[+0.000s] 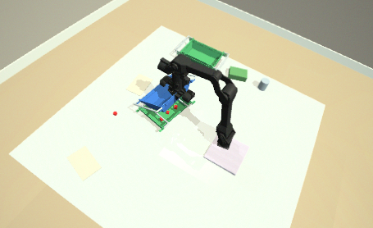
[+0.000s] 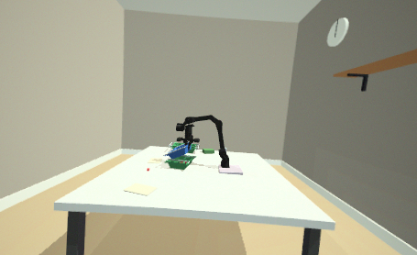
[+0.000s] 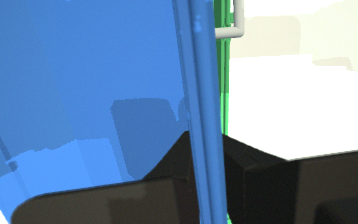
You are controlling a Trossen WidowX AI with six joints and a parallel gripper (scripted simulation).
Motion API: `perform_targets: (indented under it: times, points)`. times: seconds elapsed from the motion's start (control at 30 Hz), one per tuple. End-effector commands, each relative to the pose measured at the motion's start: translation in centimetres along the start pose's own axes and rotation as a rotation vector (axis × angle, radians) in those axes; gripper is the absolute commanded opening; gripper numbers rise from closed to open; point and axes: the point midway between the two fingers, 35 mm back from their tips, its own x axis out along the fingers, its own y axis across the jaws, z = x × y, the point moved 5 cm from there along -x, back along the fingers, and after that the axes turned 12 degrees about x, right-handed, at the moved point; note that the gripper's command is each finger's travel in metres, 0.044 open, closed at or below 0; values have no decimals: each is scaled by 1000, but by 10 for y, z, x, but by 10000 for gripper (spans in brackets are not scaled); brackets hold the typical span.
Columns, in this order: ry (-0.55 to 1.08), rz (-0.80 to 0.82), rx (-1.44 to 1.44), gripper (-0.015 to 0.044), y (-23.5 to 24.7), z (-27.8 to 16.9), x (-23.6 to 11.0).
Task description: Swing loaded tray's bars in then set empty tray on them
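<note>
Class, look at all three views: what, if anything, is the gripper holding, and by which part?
The gripper is shut on the blue tray, pinching the rim of one side wall. The tray hangs tilted over the green loaded tray.

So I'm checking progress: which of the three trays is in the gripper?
The blue tray: the gripper pinches its rim, tilted over the green tray with red blocks. The other green tray stands apart.
</note>
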Motion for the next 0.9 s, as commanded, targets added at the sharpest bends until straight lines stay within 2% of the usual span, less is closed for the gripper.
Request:
perform_targets:
  times: [0.0,0.87]
  points:
    - [6,26,22,0,0,0,-2]
    - [7,22,68,0,-14,-4,14]
